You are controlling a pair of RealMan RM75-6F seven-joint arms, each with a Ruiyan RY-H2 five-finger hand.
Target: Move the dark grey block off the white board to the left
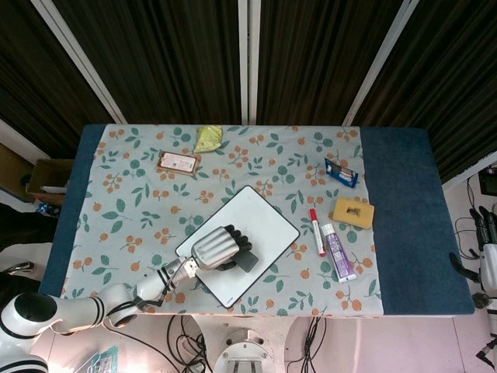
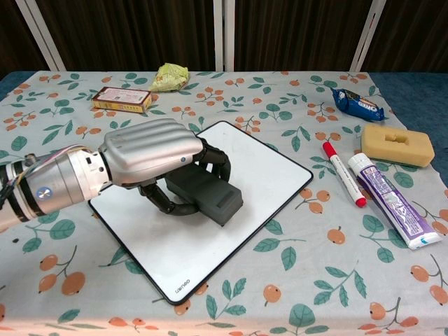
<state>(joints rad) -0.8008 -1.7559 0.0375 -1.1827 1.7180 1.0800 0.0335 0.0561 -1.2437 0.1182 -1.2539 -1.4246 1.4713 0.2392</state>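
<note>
Clearly the left hand [image 2: 150, 150] has the dark grey block [image 2: 204, 193] in its grasp, fingers curled around the block's left end from above, and the block appears lifted and tilted over the middle of the white board [image 2: 259, 168], so the grasp step looks done and the carry is the step in hand. The block is not yet off the board. Next, as I judge it, the hand must travel left past the board's left edge and set the block on the bare patterned table [image 2: 42, 238] there, clear of the small box [image 2: 121, 99] further back. The right hand [image 1: 489, 260] hangs off the table's right end; whether its fingers are spread or curled I cannot tell.
</note>
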